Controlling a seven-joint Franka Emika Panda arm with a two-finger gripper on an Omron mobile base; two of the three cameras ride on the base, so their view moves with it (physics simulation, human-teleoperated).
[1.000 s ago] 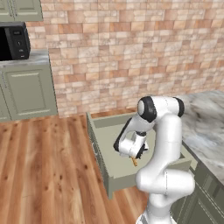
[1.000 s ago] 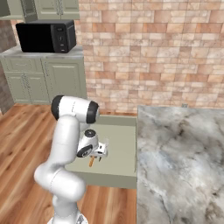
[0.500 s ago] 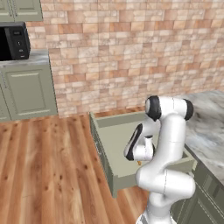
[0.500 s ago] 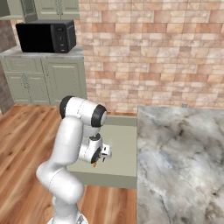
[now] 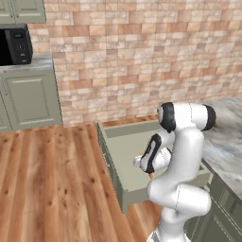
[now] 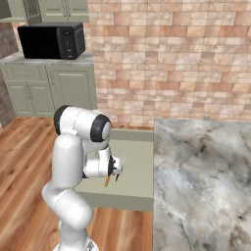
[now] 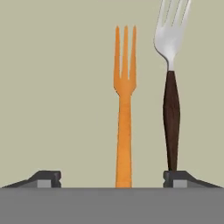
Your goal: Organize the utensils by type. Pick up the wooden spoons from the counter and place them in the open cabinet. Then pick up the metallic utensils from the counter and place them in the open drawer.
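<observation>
The pincer (image 7: 112,177) hangs spread over the open drawer (image 5: 124,152). On the drawer floor lie an orange fork (image 7: 124,109) and, just beside it, a dark-handled silver fork (image 7: 171,87). The marbled table (image 6: 206,176) adjoins the drawer.

White arm (image 5: 182,156) bent over open sage drawer (image 5: 124,156), brick wall (image 5: 142,56), microwave (image 5: 14,45)

Kitchen — microwave (image 6: 51,41), cabinets (image 5: 30,97), counter (image 6: 201,171)
</observation>
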